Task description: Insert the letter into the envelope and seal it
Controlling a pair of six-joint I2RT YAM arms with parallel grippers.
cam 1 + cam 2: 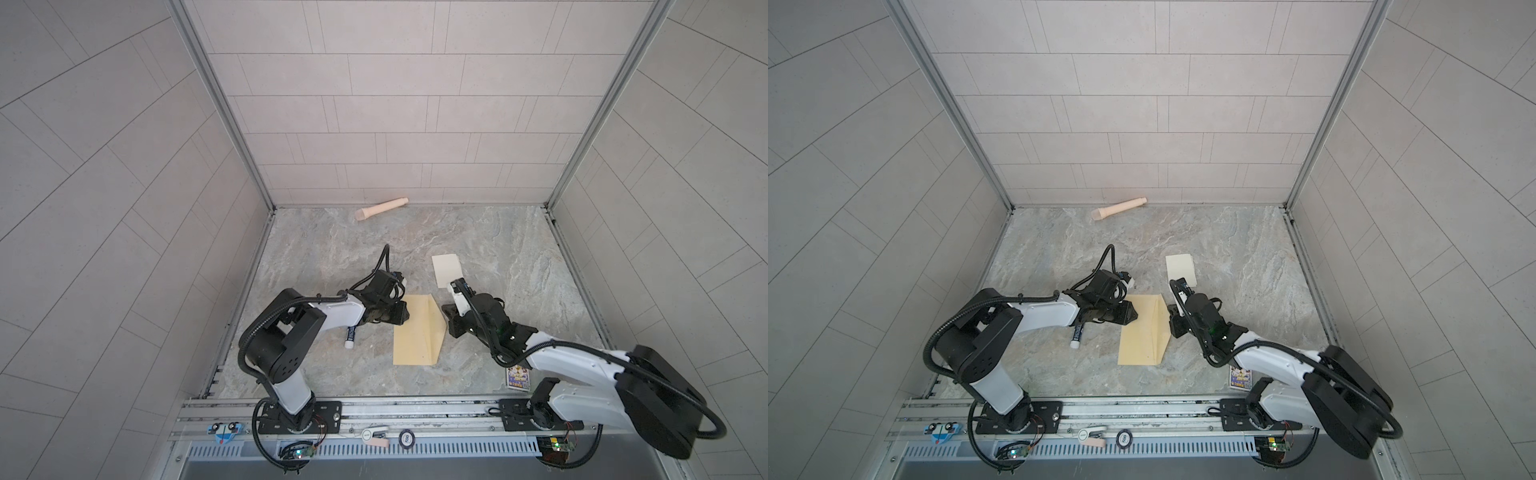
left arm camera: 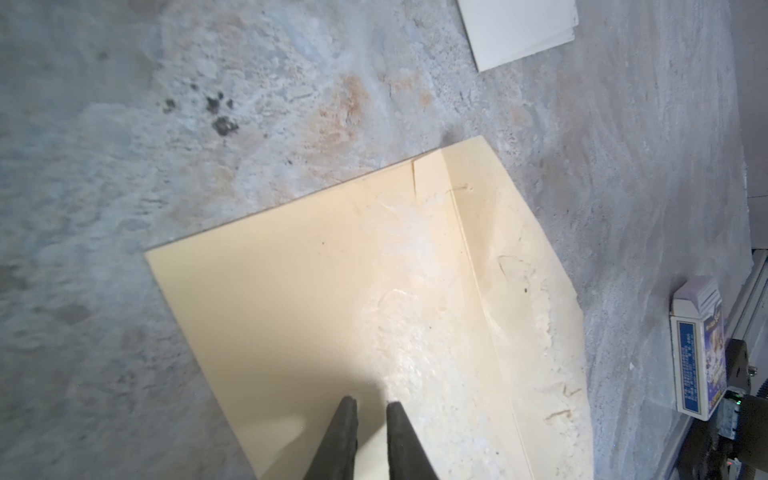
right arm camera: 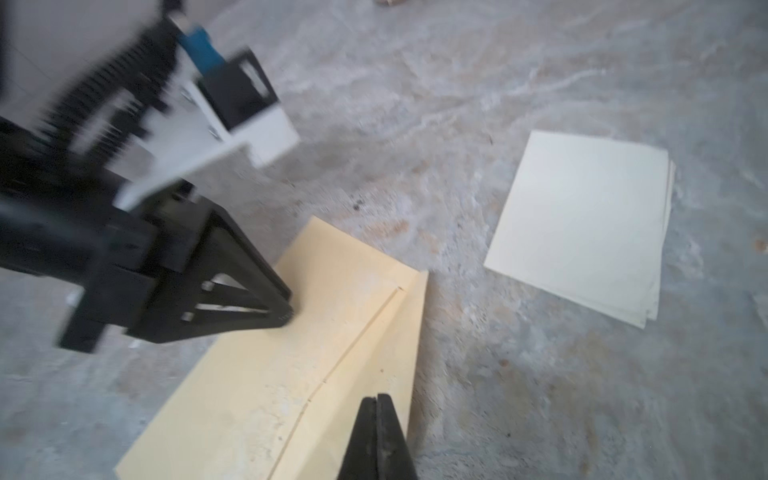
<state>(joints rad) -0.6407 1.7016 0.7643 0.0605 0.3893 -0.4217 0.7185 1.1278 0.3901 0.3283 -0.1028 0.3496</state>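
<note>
far left, a marker (image 1: 350,336) lies on the tabletop (image 1: 332,257) under the left arm, out of play. next, the left fingers (image 2: 340,440) point down at the envelope (image 1: 415,332) near its left long edge. a narrow gap shows between them with only the paper's face behind it, so they are slightly parted and grasp nothing. in the right wrist view their tips look to touch the paper, likely pinning it, though contact is hard to confirm. the envelope lies flat in the middle, its flap (image 1: 439,328) folded out to the right and seemingly a little raised. the right fingers (image 3: 361,444) are clenched tight with their tips on the flap; whether any paper is nipped between them i cannot tell. the letter (image 1: 445,268) lies folded on the tabletop beyond the envelope's far right corner, apart from it and not inside. a small box (image 1: 518,376) sits further right, near the front rail.

the step in hand looks like readying the envelope: one side held down, the flap worked back to open the mouth. insertion is not yet begun, and sealing is further off. the next move calls for lifting the flap clear without dragging the envelope. the right fingers must then release and take the thin letter by an edge.
</note>
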